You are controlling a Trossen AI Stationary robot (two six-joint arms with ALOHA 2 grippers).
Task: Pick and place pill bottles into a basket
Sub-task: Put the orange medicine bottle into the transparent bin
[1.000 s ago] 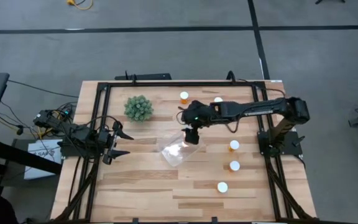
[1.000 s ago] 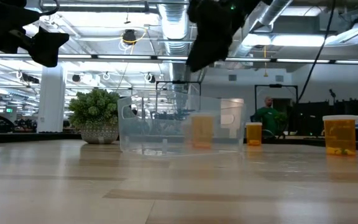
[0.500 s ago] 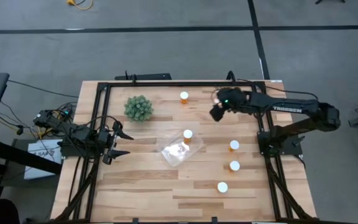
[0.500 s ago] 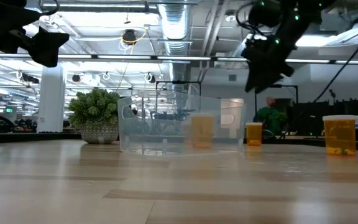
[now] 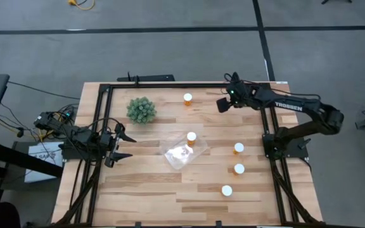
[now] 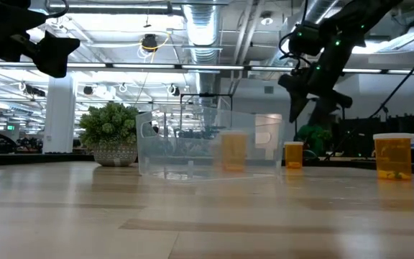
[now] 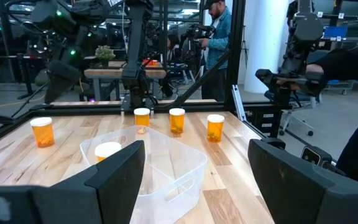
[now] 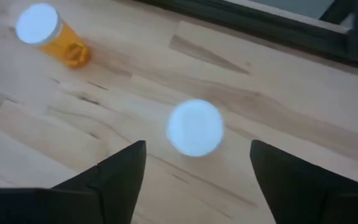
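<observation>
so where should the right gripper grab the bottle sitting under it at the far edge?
Probably straight down from above: the pill bottle stands upright, white cap facing the right gripper, whose fingers are open either side of it. Close on the cap rim or just below. Table around it is bare, so either jaw orientation clears.

even, bright overhead light falls on the tabletop [image 5: 170,190], with only faint, soft shadows under things. at table height, ceiling lamps glare and the arms hang as dark silhouettes against them. the right wrist view is blurred, a white bottle cap [image 8: 195,127] smeared; the basket [image 7: 160,158] gleams with reflections.
</observation>
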